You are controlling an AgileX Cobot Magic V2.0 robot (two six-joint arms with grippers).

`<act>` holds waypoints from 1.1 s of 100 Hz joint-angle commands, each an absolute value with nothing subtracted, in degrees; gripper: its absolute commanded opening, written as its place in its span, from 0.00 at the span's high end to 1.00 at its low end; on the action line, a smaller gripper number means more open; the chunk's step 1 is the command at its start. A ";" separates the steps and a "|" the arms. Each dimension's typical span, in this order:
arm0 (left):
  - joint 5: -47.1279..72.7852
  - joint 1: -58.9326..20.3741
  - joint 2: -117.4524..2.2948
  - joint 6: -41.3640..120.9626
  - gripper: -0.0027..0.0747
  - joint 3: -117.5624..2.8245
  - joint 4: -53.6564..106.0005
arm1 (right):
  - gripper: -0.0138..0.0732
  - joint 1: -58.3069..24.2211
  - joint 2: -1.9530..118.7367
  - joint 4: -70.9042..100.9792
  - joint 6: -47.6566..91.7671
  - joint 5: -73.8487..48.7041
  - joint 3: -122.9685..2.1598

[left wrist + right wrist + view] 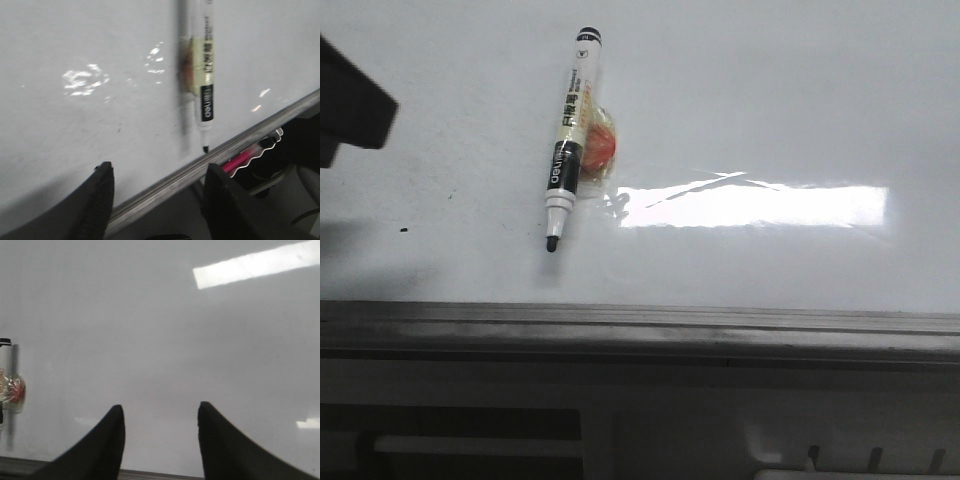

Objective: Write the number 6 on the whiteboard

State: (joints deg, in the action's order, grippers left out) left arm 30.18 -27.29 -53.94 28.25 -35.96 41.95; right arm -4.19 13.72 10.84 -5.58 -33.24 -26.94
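The whiteboard (pixel 770 100) is glossy white and carries no number 6 in any view. A white marker (pixel 570 140) with a black band lies flat on it, bare black tip towards the grey bottom rim (pixel 640 320). A clear wrap with an orange-red piece (pixel 600 146) sticks to its side. My left gripper (pixel 157 172) is open and empty, over the rim and short of the marker (pixel 205 75). My right gripper (pixel 160 410) is open and empty over bare board, with the marker (pixel 5 385) far off to its side.
A tiny black speck (pixel 403 230) marks the board left of the marker tip. A bright light glare (pixel 750 205) lies right of the marker. A black part of my left arm (pixel 350 110) shows at the left edge. A pink pen (pixel 240 159) lies below the rim.
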 commanded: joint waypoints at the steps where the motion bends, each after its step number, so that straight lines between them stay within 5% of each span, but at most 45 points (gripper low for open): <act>1: 20.88 -33.83 -55.66 28.63 0.47 -37.99 44.73 | 0.46 -4.13 14.89 10.63 -4.73 -29.39 -29.01; 27: 0.00 -47.30 -63.44 28.12 0.47 -37.99 48.07 | 0.46 -4.13 14.89 10.63 -4.73 -29.39 -29.01; 58: -3.44 -47.74 -71.78 28.12 0.47 -37.99 49.46 | 0.46 -4.13 14.89 10.63 -4.73 -29.39 -29.01; 70: -3.44 -47.74 -73.84 28.12 0.63 -37.99 50.15 | 0.46 -4.13 14.89 10.63 -4.73 -29.39 -29.01; 81: -3.08 -47.74 -73.96 28.12 0.99 -37.99 50.96 | 0.46 -4.13 14.89 10.63 -4.37 -29.16 -29.01; 95: 1.05 -47.74 -71.33 28.76 0.99 -38.81 46.43 | 0.46 -5.53 15.06 17.24 4.09 -28.94 -29.55; 110: 16.11 -49.28 -67.10 40.50 0.99 -43.03 32.44 | 0.46 -10.63 18.62 36.45 33.10 -32.47 -30.84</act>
State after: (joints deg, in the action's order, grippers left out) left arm 9.70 -47.95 -70.92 33.18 -38.90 39.40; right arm -7.73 15.41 25.28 16.12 -34.04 -28.44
